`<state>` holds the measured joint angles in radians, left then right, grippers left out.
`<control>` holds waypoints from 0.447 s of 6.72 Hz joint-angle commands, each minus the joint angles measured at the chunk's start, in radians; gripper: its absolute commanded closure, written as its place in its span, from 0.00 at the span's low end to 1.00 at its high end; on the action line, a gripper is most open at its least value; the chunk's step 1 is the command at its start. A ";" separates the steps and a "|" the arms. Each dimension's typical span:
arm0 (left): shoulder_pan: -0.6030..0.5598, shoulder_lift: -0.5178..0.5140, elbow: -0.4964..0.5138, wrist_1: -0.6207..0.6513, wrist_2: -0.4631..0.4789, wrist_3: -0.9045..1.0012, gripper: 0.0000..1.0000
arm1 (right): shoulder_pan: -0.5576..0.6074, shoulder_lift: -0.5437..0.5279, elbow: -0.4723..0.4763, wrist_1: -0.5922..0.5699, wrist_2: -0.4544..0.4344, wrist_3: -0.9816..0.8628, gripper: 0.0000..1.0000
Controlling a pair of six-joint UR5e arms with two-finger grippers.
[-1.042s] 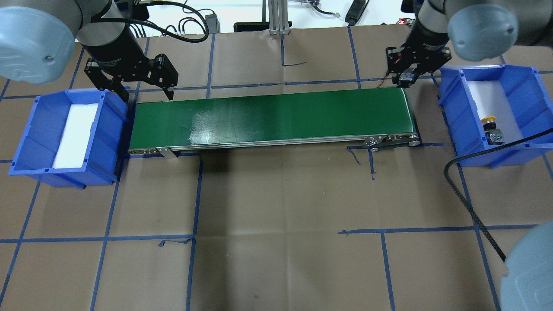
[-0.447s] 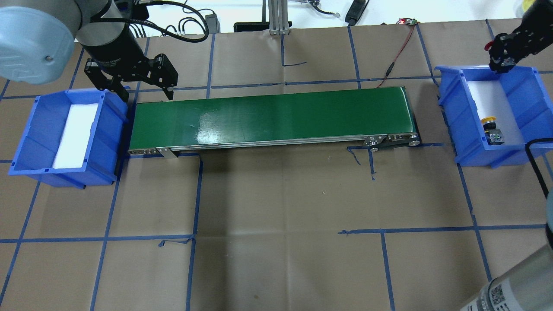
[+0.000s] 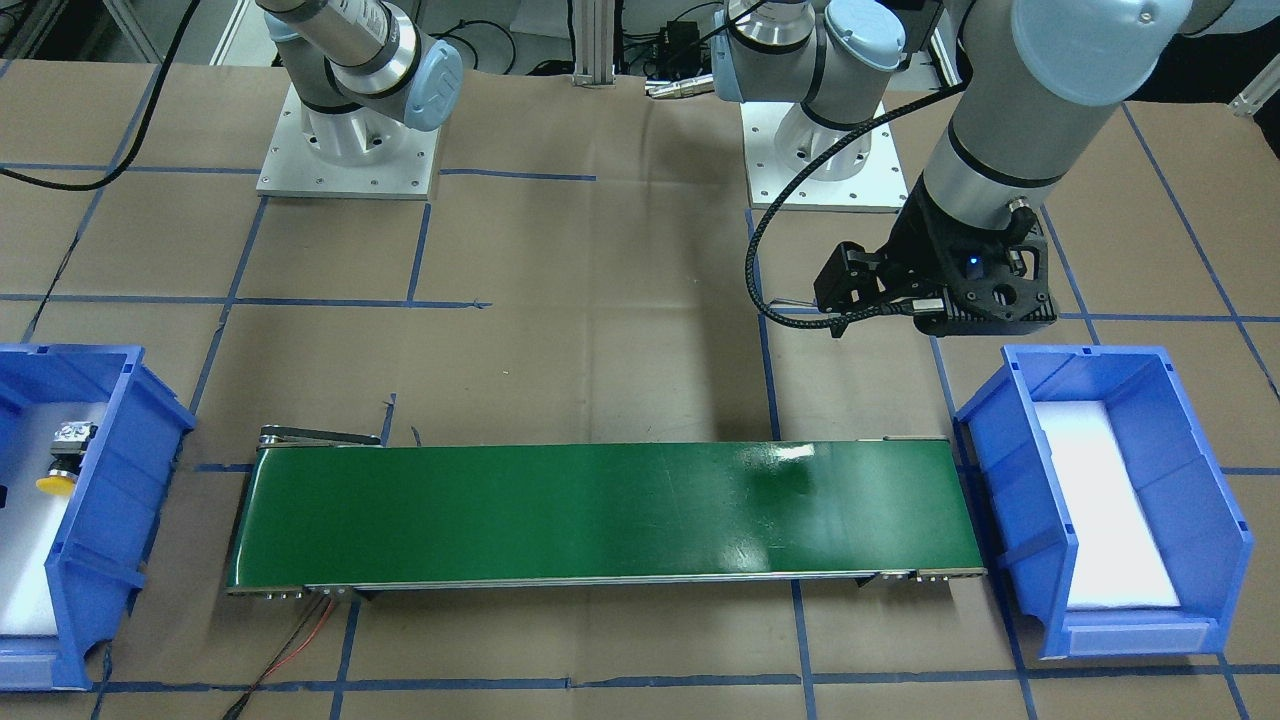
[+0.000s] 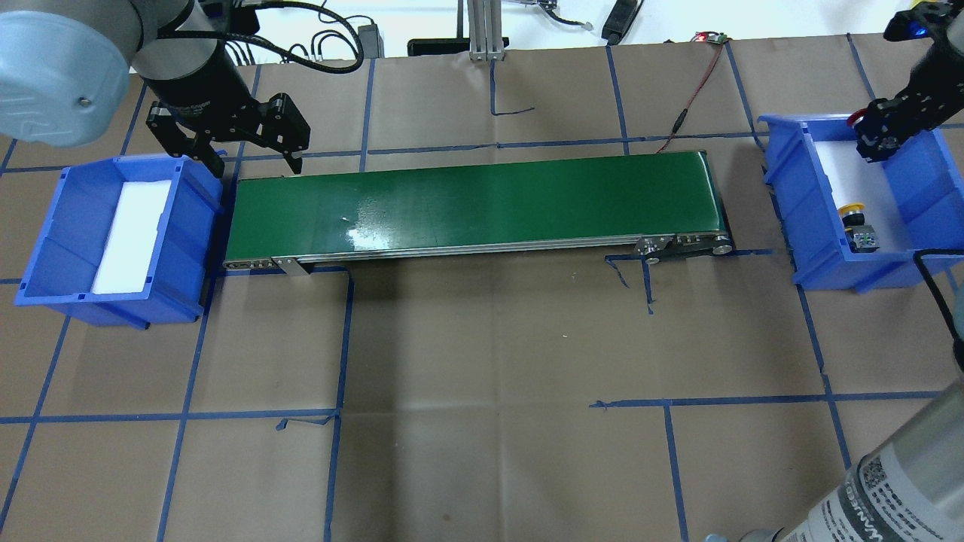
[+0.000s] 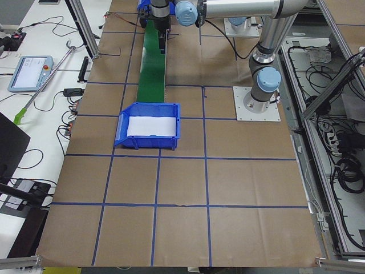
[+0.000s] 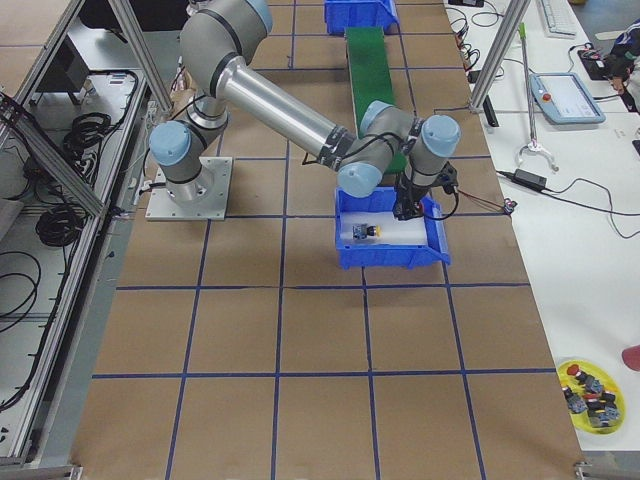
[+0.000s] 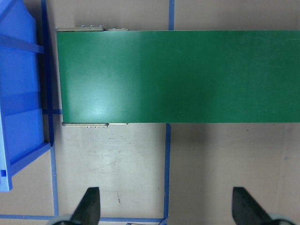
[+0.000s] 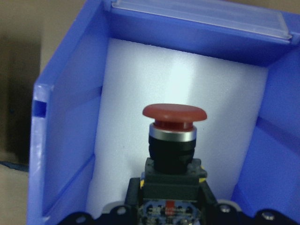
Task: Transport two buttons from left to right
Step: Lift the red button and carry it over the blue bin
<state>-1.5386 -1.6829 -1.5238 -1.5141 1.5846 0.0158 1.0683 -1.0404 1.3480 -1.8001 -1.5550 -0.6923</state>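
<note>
Your right hand (image 4: 877, 139) pinches the red button (image 8: 174, 136) above the 12 o'clock end of the blue bin (image 4: 783, 197). The yellow button (image 4: 853, 213) lies toward 6 o'clock (well apart). Lower onto the white foam (image 8: 140, 93) before releasing. The left hand (image 4: 256, 162) hangs spread, empty.

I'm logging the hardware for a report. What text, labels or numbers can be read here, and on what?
Nothing legible.
White print on the left arm's black wrist housing: too small to read.
A sticker on the right arm: a code square and letters, blurred.
The teach pendant screen: too small to read.
The red button, yellow button, blue bins, green belt: no lettering to be made out.
</note>
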 commanded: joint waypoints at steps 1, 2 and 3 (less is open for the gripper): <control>0.000 -0.001 0.001 0.000 0.000 0.000 0.00 | 0.001 0.049 0.010 -0.047 -0.010 -0.001 0.95; 0.000 -0.001 0.001 0.000 -0.002 -0.001 0.00 | 0.001 0.066 0.010 -0.048 -0.011 0.000 0.95; 0.000 -0.001 0.001 0.000 -0.002 -0.001 0.00 | 0.002 0.077 0.010 -0.048 -0.011 0.004 0.95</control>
<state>-1.5386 -1.6841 -1.5233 -1.5141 1.5835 0.0155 1.0695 -0.9795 1.3569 -1.8461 -1.5654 -0.6915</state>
